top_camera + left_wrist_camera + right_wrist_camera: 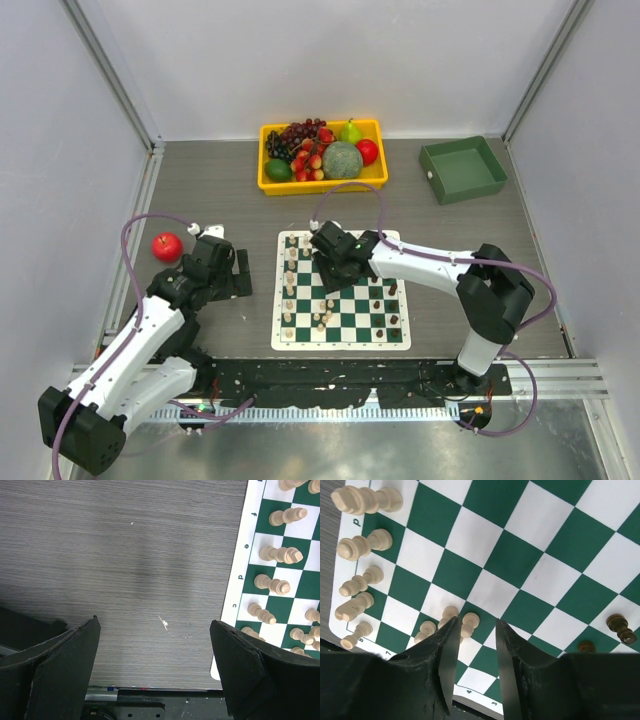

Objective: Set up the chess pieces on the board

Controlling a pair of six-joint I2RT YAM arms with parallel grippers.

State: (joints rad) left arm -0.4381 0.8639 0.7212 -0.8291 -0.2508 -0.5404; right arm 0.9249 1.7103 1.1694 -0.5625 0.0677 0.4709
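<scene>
The green and white board (345,338) lies in the middle of the table. Light pieces (290,282) stand in a line along its left side, a few more (322,316) sit near the middle, and dark pieces (391,300) stand on its right side. My right gripper (322,268) hovers over the board's upper left part. In the right wrist view it (477,625) is open, with a light pawn (469,624) standing on the board between its jaws, near the left finger. My left gripper (155,630) is wide open and empty over bare table, just left of the board's edge (242,580).
A red apple (167,246) lies left of my left gripper (228,268). A yellow tray (268,186) of fruit stands at the back centre. A green bin (462,168) stands at the back right. Two dark pieces (619,627) show at the right wrist view's right edge.
</scene>
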